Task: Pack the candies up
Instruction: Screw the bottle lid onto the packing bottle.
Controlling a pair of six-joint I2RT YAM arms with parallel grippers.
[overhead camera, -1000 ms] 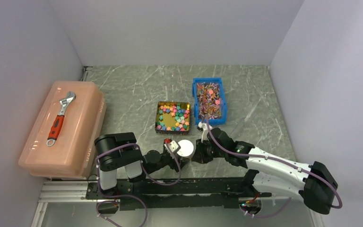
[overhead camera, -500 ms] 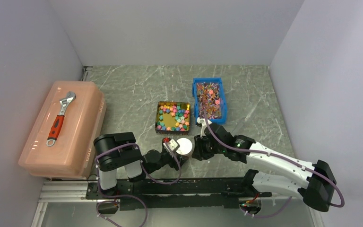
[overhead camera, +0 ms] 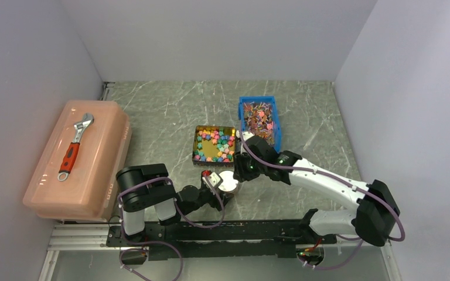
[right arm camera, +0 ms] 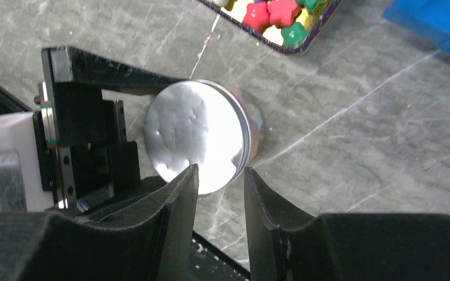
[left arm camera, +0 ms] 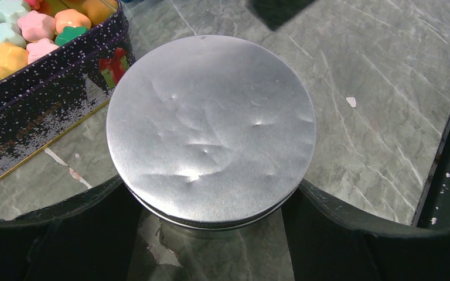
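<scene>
Presumably light, hard and slippery, best pinched across the middle, the candies [overhead camera: 215,145] are held in the square tin [overhead camera: 214,127] beside the round tin [left arm camera: 211,129] clamped by the left gripper [left arm camera: 211,202]; the right gripper [right arm camera: 220,172] is parted, empty.

left arm [overhead camera: 152,196] folded low, left gripper [overhead camera: 221,187] clamped wide on round tin [left arm camera: 211,123]; right arm [overhead camera: 322,177] stretched toward centre, right gripper [right arm camera: 221,172] angled down, jaws part-open, empty

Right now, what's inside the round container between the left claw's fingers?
The round container shows only its dented silver lid, closed on top; whatever is inside is covered. The left claw grips its sides.
</scene>
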